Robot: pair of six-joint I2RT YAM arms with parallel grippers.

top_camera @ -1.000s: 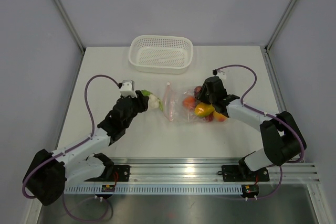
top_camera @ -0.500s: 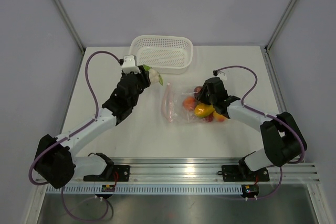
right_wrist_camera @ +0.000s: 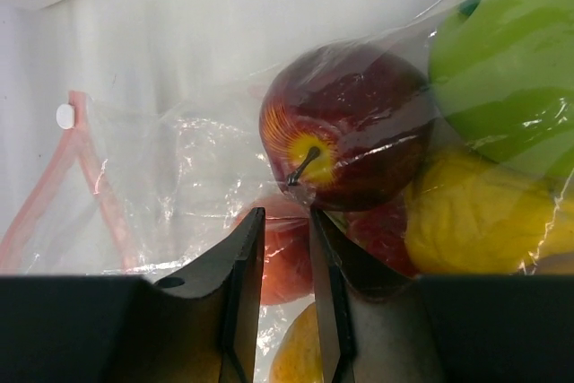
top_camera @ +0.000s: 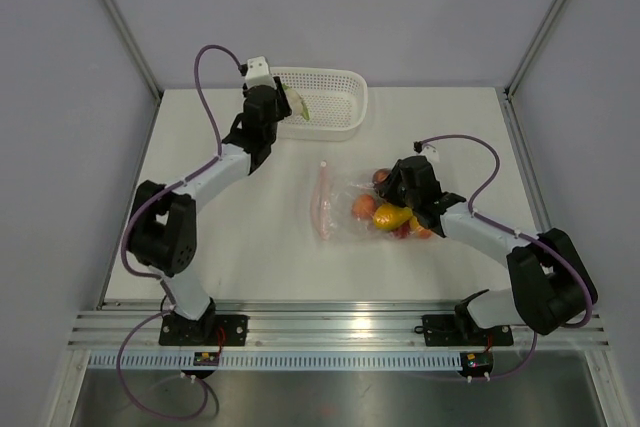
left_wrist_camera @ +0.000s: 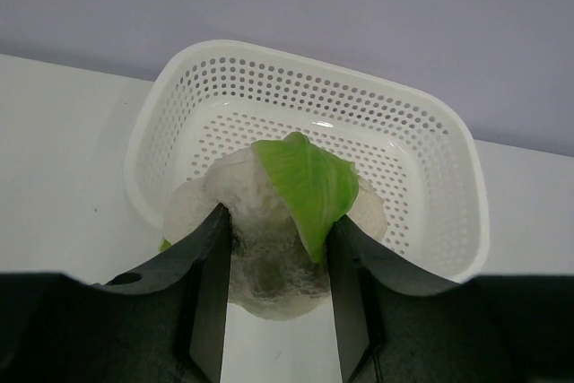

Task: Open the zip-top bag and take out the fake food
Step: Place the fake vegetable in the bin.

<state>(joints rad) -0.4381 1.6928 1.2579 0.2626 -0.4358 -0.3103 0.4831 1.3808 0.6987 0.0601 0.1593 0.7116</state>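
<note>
We are taking the white basket as our marker. The zip-top bag is lying flat in front of the basket's right half, with the fake food bunching inside it. Our right gripper is at the bag's film, fingers part open. Our left gripper is hovering above the basket's left end, clamping the cauliflower.

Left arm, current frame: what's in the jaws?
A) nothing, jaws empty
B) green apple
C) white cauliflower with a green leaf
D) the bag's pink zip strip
C: the left wrist view shows the cauliflower, white with a green leaf on top, clamped between the left jaws, with the white basket just ahead of it.
</note>
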